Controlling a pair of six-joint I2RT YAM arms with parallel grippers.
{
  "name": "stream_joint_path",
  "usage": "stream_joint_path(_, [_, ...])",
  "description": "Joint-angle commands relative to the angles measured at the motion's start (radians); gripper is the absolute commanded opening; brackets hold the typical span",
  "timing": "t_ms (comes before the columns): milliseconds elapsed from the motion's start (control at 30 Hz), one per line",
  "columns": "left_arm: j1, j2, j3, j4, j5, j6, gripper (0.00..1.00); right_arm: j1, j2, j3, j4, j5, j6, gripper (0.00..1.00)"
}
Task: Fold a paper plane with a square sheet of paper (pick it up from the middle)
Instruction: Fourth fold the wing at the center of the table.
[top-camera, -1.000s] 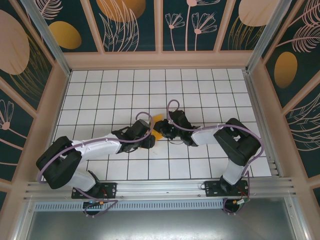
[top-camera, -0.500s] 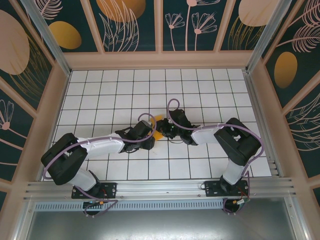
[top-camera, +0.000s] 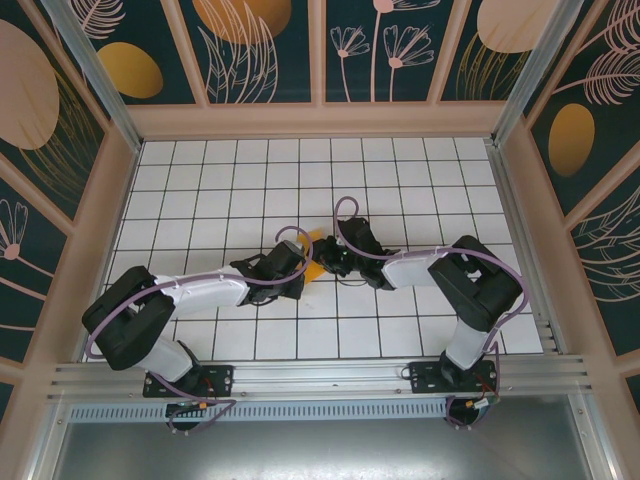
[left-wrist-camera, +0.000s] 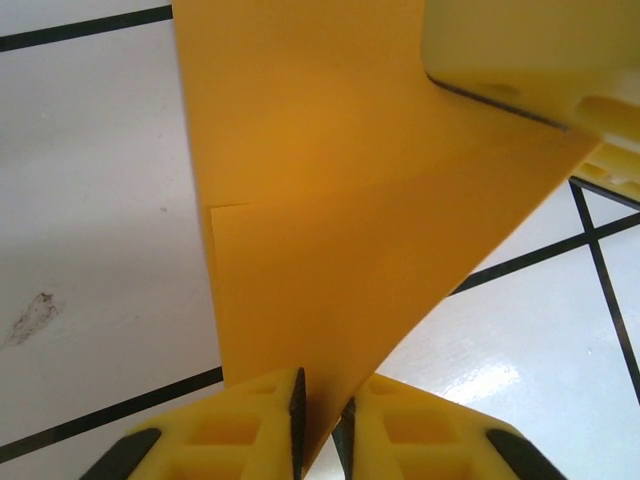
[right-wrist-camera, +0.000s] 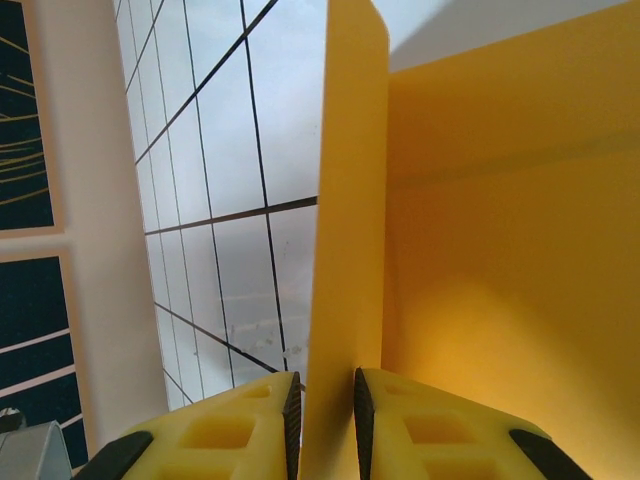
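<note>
sheet: orange-yellow sheet (left-wrist-camera: 330, 250), part-folded, resting on the table (top-camera: 200, 180) at mid-frame in the top view, between the two wrists.
left gripper: left gripper (left-wrist-camera: 320, 405) is closing on the sheet's lower edge; the paper fans up and away from the fingers.
right gripper: right gripper (right-wrist-camera: 322, 385) is part open around an upright flap edge, with the rest of the sheet off to the right of that view.
relation: the grippers face each other, nearly touching, left coming from lower left, right from the right. The sheet's long axis runs roughly top-to-bottom in the top view, across the line between them. Neither arm is nearer; both are on it.
crease: a faint fold line at left-middle of the left wrist view.
surface: glossy white grid tiles, with a small scuff (left-wrist-camera: 30, 315).
room: open grid all round, leaf-pattern panels (top-camera: 270, 50) well apart.
risk: my read is that pulling out of step tears the paper.
</note>
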Motion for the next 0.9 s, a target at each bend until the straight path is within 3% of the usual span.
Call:
stream_joint_path(0, [-0.006, 0.002, 0.015, -0.015, -0.021, 0.012, 0.14, -0.004, -0.014, 0.019, -0.021, 0.001, -0.024, 0.24])
stream_joint_path(133, [-0.006, -0.007, 0.007, -0.004, -0.011, 0.015, 0.06, -0.004, -0.062, -0.001, -0.042, 0.025, -0.048, 0.27])
stream_joint_path(300, [-0.003, -0.055, -0.023, 0.049, 0.055, 0.032, 0.01, -0.017, -0.212, -0.082, -0.048, 0.067, -0.100, 0.44])
stream_joint_path(367, [0.004, -0.084, -0.047, 0.092, 0.116, 0.046, 0.00, -0.024, -0.272, -0.112, -0.063, 0.086, -0.130, 0.45])
stream_joint_path(467, [0.029, -0.121, -0.089, 0.171, 0.262, 0.053, 0.00, -0.026, -0.347, -0.144, -0.084, 0.130, -0.172, 0.46])
stream_joint_path(633, [0.096, -0.132, -0.147, 0.241, 0.399, 0.027, 0.00, 0.011, -0.419, -0.236, 0.047, 0.226, -0.305, 0.45])
stream_joint_path(867, [0.147, -0.090, -0.212, 0.367, 0.578, -0.021, 0.00, 0.008, -0.342, -0.161, -0.086, 0.073, -0.377, 0.36])
